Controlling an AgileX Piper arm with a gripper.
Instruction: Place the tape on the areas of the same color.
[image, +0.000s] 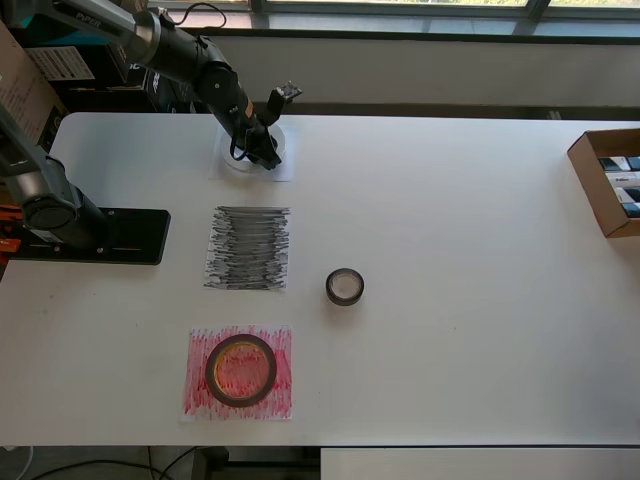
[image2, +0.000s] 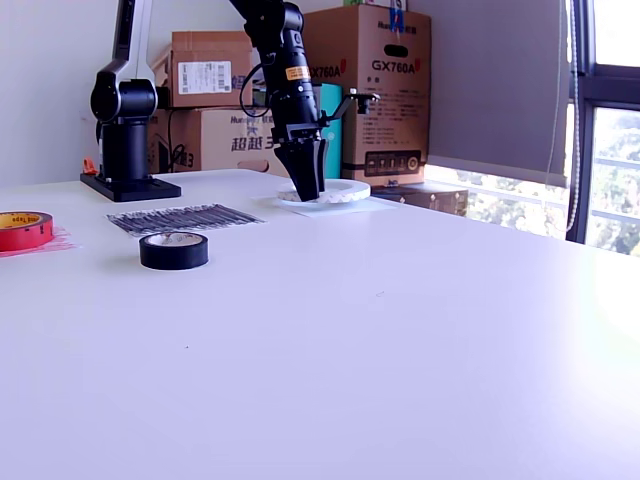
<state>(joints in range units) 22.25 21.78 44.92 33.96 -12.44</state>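
On the white surface (image: 450, 250) three paper rectangles lie in a column toward the overhead view's left. The red-streaked paper (image: 238, 372) is nearest, and the dark-red tape roll (image: 241, 370) with its yellowish core sits flat on it, inside the paper's edges. In the exterior view this roll (image2: 24, 230) shows at the far left. The black-streaked paper (image: 248, 248) lies in the middle of the column with nothing on it. The small black roll (image: 344, 287) rests flat on the bare surface just to the right of that paper in the overhead view, apart from it; the exterior view shows it (image2: 173, 250) in front of the streaked sheet (image2: 185, 217).

The plain white paper (image: 285, 172) lies farthest away, and the white tape ring (image2: 340, 192) sits flat on it. The end effector (image2: 307, 186) points straight down at the ring's near-left rim, its fingers partly closed; whether they pinch the ring's wall or merely touch it cannot be told. In the overhead view the end effector (image: 262, 152) covers much of the ring.

A black arm base (image: 95, 236) stands at the left edge, and an open cardboard box (image: 605, 180) sits at the right edge.
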